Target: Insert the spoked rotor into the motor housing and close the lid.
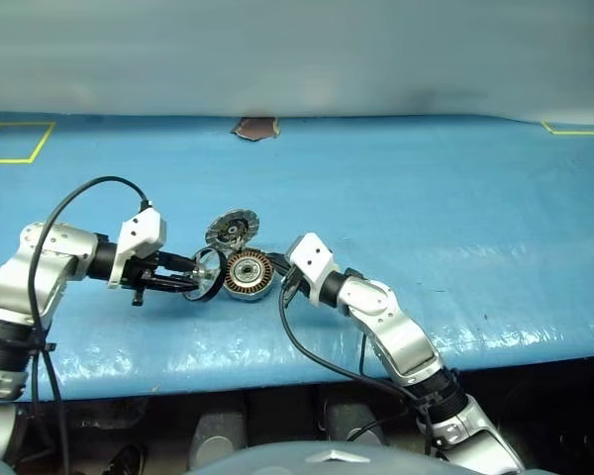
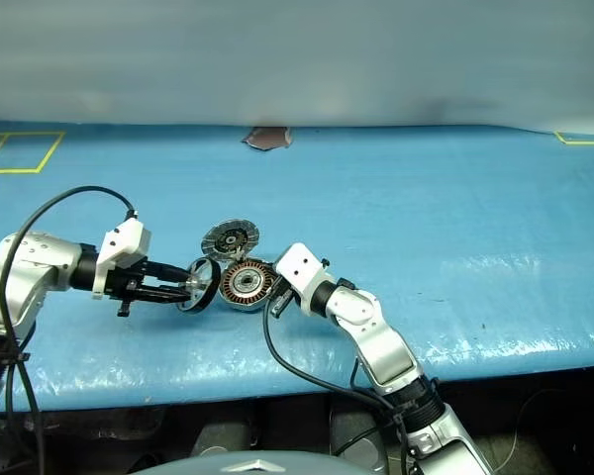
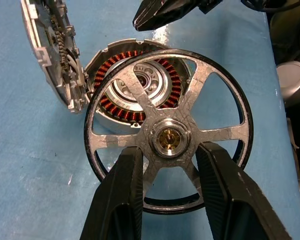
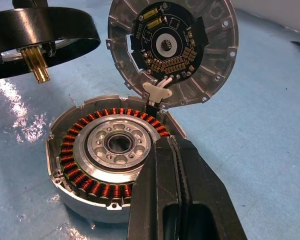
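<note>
The left claw (image 1: 190, 276) is clamped on the spoked rotor (image 3: 169, 127), one finger on each side of its hub, holding it on edge just beside the motor housing (image 4: 107, 155). The housing sits on the blue table (image 1: 426, 218) with its copper windings exposed. The lid (image 4: 172, 50) stands open on its hinge. The right claw (image 4: 165, 165), fingers pressed together, rests against the housing's rim.
</note>
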Action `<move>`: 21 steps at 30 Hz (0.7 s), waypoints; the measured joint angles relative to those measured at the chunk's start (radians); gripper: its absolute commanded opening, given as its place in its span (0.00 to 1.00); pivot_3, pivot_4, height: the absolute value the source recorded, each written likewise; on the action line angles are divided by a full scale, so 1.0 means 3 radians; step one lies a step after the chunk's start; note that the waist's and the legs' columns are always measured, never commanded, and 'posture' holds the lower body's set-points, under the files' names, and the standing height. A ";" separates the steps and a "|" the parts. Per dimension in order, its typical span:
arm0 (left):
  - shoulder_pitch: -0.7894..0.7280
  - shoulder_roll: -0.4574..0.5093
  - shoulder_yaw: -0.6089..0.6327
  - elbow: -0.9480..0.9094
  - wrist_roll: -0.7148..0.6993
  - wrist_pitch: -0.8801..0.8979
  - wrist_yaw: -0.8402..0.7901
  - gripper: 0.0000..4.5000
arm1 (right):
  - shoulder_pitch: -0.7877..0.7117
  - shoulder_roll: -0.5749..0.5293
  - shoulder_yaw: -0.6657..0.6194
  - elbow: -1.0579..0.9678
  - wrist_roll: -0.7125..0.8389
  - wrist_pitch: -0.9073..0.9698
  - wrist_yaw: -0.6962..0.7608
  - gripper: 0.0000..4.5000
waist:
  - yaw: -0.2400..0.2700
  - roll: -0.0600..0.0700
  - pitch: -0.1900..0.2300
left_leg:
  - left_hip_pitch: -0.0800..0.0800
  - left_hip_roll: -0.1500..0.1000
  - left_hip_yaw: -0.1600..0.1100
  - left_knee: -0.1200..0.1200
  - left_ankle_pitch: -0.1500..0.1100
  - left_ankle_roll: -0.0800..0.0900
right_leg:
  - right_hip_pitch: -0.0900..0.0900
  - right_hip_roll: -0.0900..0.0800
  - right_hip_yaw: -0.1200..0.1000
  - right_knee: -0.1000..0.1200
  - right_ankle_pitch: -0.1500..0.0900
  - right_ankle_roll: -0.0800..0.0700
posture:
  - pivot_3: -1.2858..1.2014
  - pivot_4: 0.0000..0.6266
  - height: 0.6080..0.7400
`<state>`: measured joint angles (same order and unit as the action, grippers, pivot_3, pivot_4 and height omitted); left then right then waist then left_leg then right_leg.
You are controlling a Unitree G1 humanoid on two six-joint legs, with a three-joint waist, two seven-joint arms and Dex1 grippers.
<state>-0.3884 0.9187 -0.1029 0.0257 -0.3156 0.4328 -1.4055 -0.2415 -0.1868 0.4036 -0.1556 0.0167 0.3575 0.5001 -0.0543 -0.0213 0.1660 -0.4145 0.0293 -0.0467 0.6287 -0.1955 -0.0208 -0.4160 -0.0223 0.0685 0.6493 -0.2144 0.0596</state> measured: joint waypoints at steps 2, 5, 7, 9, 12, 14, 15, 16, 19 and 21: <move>-0.0129 -0.0068 -0.0074 -0.0007 0.0036 0.0000 0.0054 0.31 | 0.0006 -0.0028 0.0000 -0.0002 0.0002 0.0003 0.0028 0.00 | 0.0001 0.0000 0.0000 | 0.0000 0.0000 0.0000 0.0000 0.0000 0.0000 | 0.0001 0.0000 0.0000 0.0000 0.0000 0.0000 | 0.52 0.24 1.00; -0.0252 -0.0144 -0.0200 -0.0024 0.0130 -0.0001 0.0096 0.31 | 0.0051 -0.0086 0.0002 -0.0022 0.0008 0.0008 0.0105 0.00 | 0.0001 0.0000 0.0000 | 0.0000 -0.0001 0.0000 0.0000 0.0000 0.0000 | 0.0001 0.0000 0.0001 0.0000 0.0000 0.0000 | 0.52 0.24 1.00; -0.0298 -0.0197 -0.0303 -0.0023 0.0146 0.0002 0.0097 0.31 | 0.0083 -0.0125 0.0005 -0.0030 0.0009 0.0013 0.0150 0.00 | -0.0007 0.0000 0.0000 | -0.0001 0.0000 0.0000 0.0000 0.0000 0.0000 | 0.0000 0.0001 0.0001 0.0000 0.0000 0.0000 | 0.52 0.24 1.00; -0.0355 -0.0237 -0.0383 -0.0020 0.0181 0.0004 0.0093 0.31 | 0.0098 -0.0138 0.0006 -0.0036 0.0014 0.0018 0.0188 0.00 | -0.0016 0.0000 0.0000 | 0.0000 0.0000 -0.0001 0.0000 0.0000 0.0000 | 0.0000 0.0002 0.0001 0.0001 0.0000 0.0000 | 0.52 0.24 1.00; -0.0476 -0.0286 -0.0463 0.0008 0.0237 0.0001 0.0073 0.31 | 0.0133 -0.0166 0.0006 -0.0057 0.0065 0.0010 0.0287 0.00 | -0.0015 0.0000 0.0000 | 0.0000 0.0000 -0.0003 0.0001 0.0000 0.0000 | 0.0001 0.0004 0.0001 0.0002 0.0000 0.0000 | 0.52 0.24 1.00; -0.0513 -0.0318 -0.0495 0.0020 0.0253 -0.0005 0.0061 0.31 | 0.0168 -0.0182 0.0007 -0.0075 0.0104 -0.0005 0.0345 0.00 | -0.0016 0.0000 0.0000 | 0.0001 0.0000 -0.0002 0.0001 0.0000 0.0000 | 0.0002 0.0003 0.0002 0.0002 0.0000 0.0000 | 0.52 0.24 1.00; -0.0531 -0.0333 -0.0515 0.0036 0.0267 -0.0008 0.0051 0.31 | 0.0185 -0.0187 0.0006 -0.0076 0.0114 -0.0013 0.0366 0.00 | -0.0016 0.0000 0.0000 | 0.0000 0.0000 -0.0002 0.0001 0.0000 0.0000 | 0.0002 0.0004 0.0002 0.0002 0.0000 0.0000 | 0.52 0.24 1.00; -0.0557 -0.0354 -0.0542 0.0063 0.0277 -0.0018 0.0042 0.31 | 0.0204 -0.0195 0.0005 -0.0076 0.0126 -0.0021 0.0379 0.00 | -0.0015 0.0000 0.0000 | 0.0000 -0.0001 -0.0003 0.0002 0.0000 0.0000 | 0.0002 0.0004 0.0002 0.0002 0.0000 0.0000 | 0.52 0.24 1.00; -0.0609 -0.0383 -0.0613 0.0130 0.0348 -0.0044 0.0022 0.31 | 0.0212 -0.0198 -0.0004 -0.0076 0.0149 -0.0036 0.0392 0.00 | -0.0019 0.0000 0.0000 | 0.0001 0.0000 -0.0003 0.0002 0.0000 0.0000 | 0.0002 0.0004 0.0002 0.0002 0.0000 0.0000 | 0.52 0.24 1.00; -0.0629 -0.0405 -0.0645 0.0164 0.0395 -0.0087 0.0020 0.31 | 0.0226 -0.0208 -0.0011 -0.0076 0.0171 -0.0040 0.0419 0.00 | -0.0016 0.0000 0.0000 | 0.0001 0.0000 -0.0003 0.0002 0.0000 0.0000 | 0.0002 0.0005 0.0002 0.0002 0.0000 0.0000 | 0.52 0.24 1.00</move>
<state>-0.5770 0.7972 -0.2965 0.0748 -0.1972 0.4067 -1.3994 -0.1738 -0.2493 0.4002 -0.1785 0.0679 0.3455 0.6257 -0.0592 -0.0214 0.1660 -0.4143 0.0292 -0.0477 0.6292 -0.1954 -0.0206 -0.4154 -0.0210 0.0690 0.6500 -0.2144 0.0597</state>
